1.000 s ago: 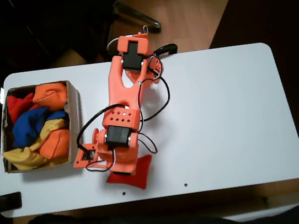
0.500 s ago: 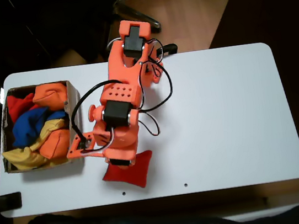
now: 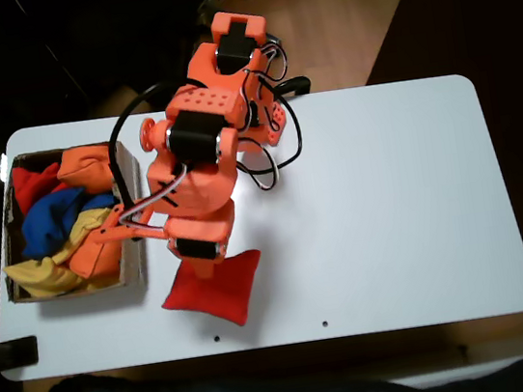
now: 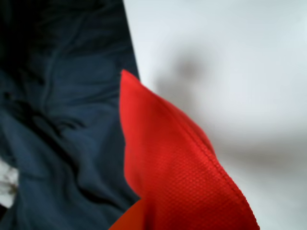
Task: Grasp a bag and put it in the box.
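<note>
The bright red bag (image 3: pixel 211 289) hangs at the tip of my orange arm, near the table's front edge in the fixed view, just right of the box's front corner. My gripper (image 3: pixel 201 261) is shut on the bag's upper edge, and an orange finger shows below the wrist from above. Close up in the wrist view, the bag (image 4: pixel 177 177) droops as a red fold over the white table. The brown cardboard box (image 3: pixel 130 180) sits at the table's left end, to the left of the gripper.
Inside the box lie orange (image 3: pixel 88 167), blue (image 3: pixel 50 216) and yellow (image 3: pixel 44 275) beanbags, with a red one (image 3: pixel 30 178) in the far corner. The white table (image 3: pixel 388 198) is bare to the right. Dark cloth (image 4: pixel 57 120) lies beyond the front edge.
The arm has folded back and risen. The red bag has come up off the table with the gripper and shifted slightly left, toward the box.
</note>
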